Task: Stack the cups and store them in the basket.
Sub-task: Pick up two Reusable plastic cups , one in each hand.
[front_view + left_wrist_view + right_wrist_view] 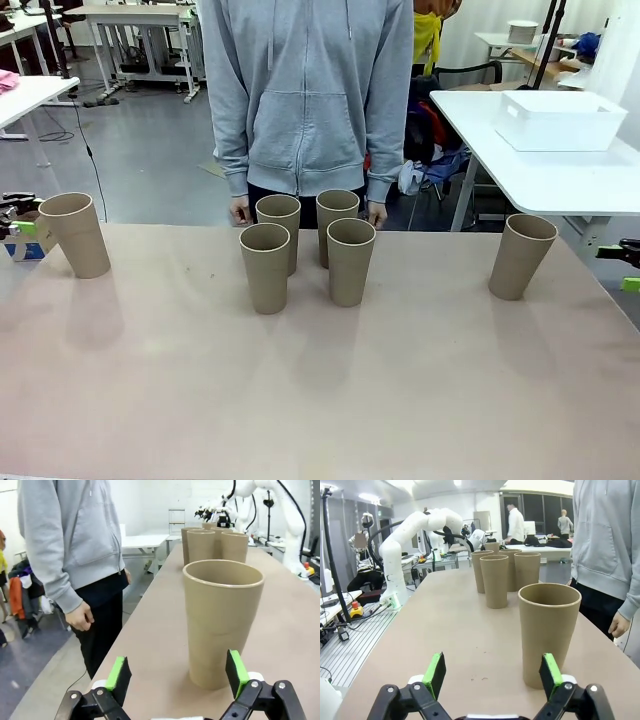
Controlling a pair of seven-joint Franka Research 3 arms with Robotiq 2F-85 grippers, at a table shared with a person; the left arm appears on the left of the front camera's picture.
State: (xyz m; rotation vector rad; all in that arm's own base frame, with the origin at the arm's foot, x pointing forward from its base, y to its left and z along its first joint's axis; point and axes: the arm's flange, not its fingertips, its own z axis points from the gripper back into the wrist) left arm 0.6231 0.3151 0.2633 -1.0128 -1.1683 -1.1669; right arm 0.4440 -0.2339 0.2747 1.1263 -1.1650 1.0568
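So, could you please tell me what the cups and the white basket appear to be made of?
The cups: matte tan-brown, looking like cardboard or paper pulp, with no gloss and thick, dull rims; moulded plastic can't be ruled out. The basket: probably plastic, with smooth, solid white walls and a rolled rim.

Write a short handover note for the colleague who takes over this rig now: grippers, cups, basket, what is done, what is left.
Left gripper: open, empty, facing the left-end cup.
Right gripper: open, empty, facing the right-end cup.
The other four cups stand upright, clustered at the far middle of the table, in front of the person.
The basket sits on the white side table, far right.
Done: nothing, no cup is stacked.
Left: stack all six and store them in the basket.
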